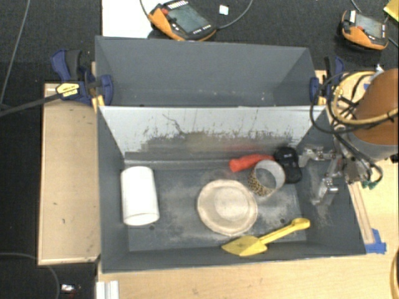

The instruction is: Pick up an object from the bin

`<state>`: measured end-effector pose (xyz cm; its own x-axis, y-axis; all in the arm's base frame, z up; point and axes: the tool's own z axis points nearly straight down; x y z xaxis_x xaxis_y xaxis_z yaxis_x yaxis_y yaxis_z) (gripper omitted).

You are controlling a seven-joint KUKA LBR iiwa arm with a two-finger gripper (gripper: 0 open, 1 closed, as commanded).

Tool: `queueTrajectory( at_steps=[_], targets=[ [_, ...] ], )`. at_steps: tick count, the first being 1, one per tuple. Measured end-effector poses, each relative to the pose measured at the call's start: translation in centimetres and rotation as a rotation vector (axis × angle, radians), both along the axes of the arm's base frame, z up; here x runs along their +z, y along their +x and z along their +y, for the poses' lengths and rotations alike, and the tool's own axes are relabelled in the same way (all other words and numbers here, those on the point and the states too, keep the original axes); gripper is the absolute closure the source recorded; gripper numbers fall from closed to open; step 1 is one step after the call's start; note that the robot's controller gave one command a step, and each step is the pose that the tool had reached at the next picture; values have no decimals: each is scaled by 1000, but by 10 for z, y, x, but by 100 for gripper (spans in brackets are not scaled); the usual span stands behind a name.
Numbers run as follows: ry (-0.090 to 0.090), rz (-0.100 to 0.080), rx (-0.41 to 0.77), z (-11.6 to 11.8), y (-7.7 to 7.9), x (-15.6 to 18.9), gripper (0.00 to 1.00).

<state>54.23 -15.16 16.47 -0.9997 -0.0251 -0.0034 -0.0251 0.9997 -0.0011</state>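
The hand (325, 190) hangs well right of the round white plate (227, 207); a yellow spoon (267, 237) lies just beside the plate. Whether the hand is spread, I cannot tell.

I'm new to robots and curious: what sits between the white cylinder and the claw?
From the white cylinder toward the gripper, the camera view shows a round pale dish, then a grey ring-shaped roll.

A robotics lab; robot arm (377, 114) over grey metal bin (206, 73); orange handheld pendants (181, 18).
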Motion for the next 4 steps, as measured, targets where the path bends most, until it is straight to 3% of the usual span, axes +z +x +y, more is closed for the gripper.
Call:
queueTrajectory(
  at_steps=[1, 2, 3, 4],
  targets=[
    [0, 0, 1, 0, 0, 0, 0],
    [2, 2, 404, 29, -3, -62, 0],
    [-4, -3, 485, 26, -11, -68, 0],
    [-9, -19, 618, 55, -54, -91, 0]
  ],
)
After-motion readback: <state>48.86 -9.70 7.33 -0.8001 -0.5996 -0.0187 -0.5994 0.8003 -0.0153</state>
